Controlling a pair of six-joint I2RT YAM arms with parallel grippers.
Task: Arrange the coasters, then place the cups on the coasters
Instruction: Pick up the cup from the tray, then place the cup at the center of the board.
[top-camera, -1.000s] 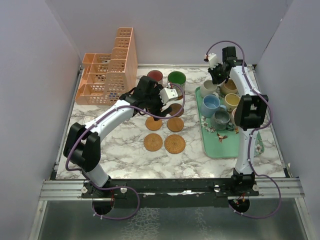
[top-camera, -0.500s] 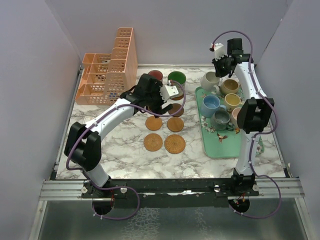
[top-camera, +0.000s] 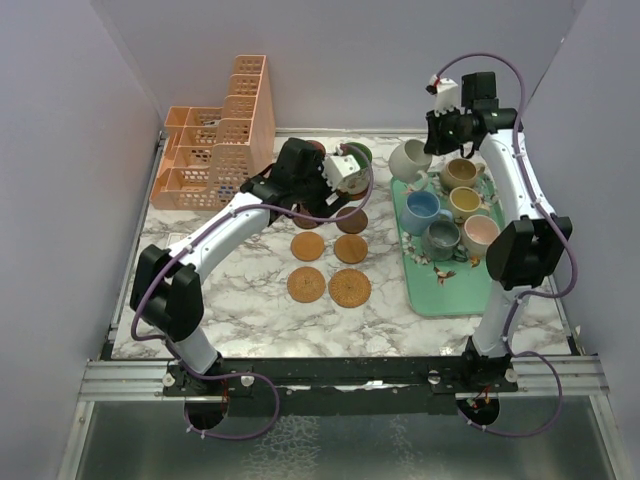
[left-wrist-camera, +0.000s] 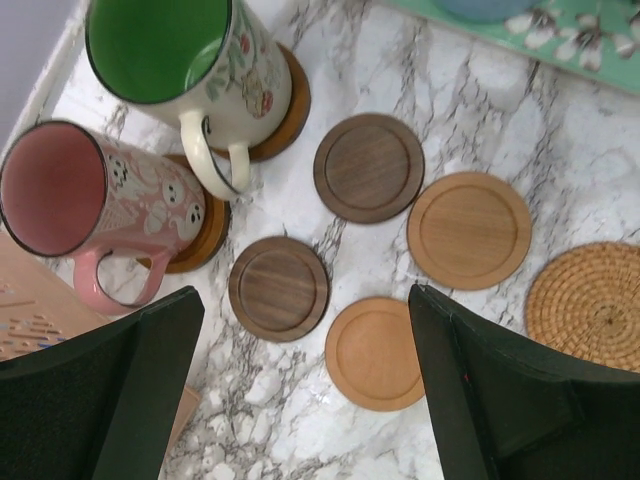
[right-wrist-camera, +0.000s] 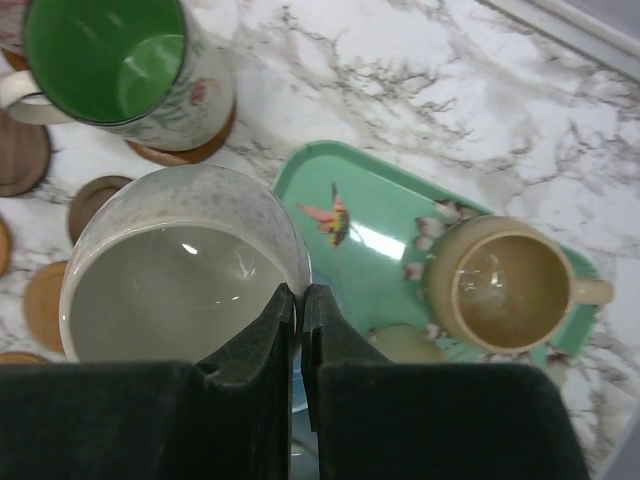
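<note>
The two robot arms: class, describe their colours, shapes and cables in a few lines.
Both the left arm and right arm have slim white links joined by chunky black joint housings. A thin purple cable loops along each. The wrist views show broad, flat black fingers.

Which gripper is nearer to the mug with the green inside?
Left. The left gripper hovers open right beside the green mug; the right gripper is farther to its right, shut on the cream mug over the tray corner.
</note>
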